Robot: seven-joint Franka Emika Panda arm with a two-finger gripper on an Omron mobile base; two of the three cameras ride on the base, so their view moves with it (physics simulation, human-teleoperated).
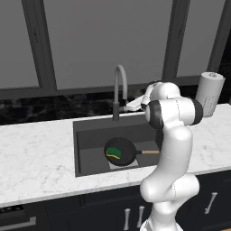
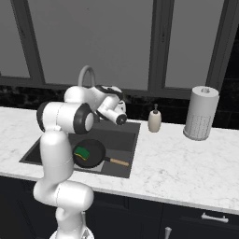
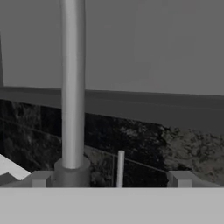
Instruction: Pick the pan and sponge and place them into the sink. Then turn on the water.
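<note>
Reaching for tap lever (image 3: 120, 168), thin, stiff, between tips | gripper (image 3: 109, 178) wide open, empty | pan (image 1: 121, 151), sponge (image 1: 114, 152) below in sink (image 1: 90, 131) | water seemingly off

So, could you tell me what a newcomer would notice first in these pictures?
Probably the white arm rising in front of the sink, its claw open, pointing at the faucet. Next, the pan lying in the sink with the green sponge in it. A paper towel roll stands on the counter to the right.
</note>
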